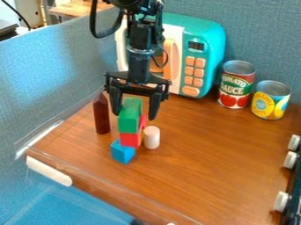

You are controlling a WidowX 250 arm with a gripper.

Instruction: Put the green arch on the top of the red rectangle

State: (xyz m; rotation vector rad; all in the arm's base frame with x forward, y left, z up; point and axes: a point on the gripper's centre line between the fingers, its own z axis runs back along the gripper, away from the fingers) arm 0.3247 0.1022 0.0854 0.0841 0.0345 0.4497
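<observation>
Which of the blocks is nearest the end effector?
The green rectangular block, seen between the spread fingers of the end effector; the red block, blue block and white cylinder all show lower down.

We see the toy microwave point(210, 33) partly hidden behind the tool point(134, 115), the red block point(130, 140) partly hidden below it. Well to its right, the edge crops a dark appliance point(295, 180).

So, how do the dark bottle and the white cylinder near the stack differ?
The dark bottle is reddish brown; the white cylinder is pale. The bottle is clearly taller than the cylinder. The bottle narrows towards its top, while the cylinder keeps an even width. Both stand upright on the wooden surface.
</observation>
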